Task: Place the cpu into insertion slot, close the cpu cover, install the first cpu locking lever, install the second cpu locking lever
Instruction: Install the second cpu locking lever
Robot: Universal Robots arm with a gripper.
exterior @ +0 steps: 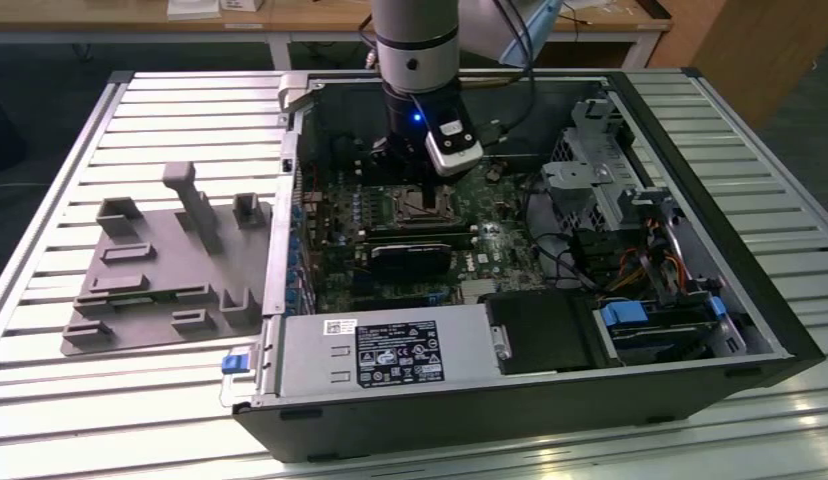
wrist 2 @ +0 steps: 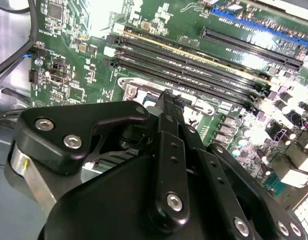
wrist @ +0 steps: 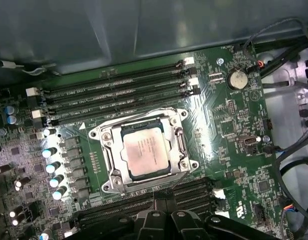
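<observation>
In the first wrist view the cpu (wrist: pixel 146 150), a pale silvery square chip, lies flat in the insertion slot (wrist: pixel 99 134) on the green board. The cpu cover (wrist: pixel 181 144), a silver frame with a window, lies down around the chip. I cannot tell how the locking levers along the socket's sides stand. My gripper (wrist 2: pixel 167 96) hovers just above the socket with its black fingers together and nothing between them. The exterior view shows the gripper (exterior: pixel 411 178) inside the open computer case, right over the socket (exterior: pixel 417 205).
Long black memory slots (wrist: pixel 118 95) flank the socket on two sides. Cables (wrist: pixel 289 150) and a round battery (wrist: pixel 237 78) sit near the board's edge. A grey moulded fixture (exterior: pixel 161 265) lies on the slatted table at the exterior view's left. The power supply (exterior: pixel 387 355) fills the case's near side.
</observation>
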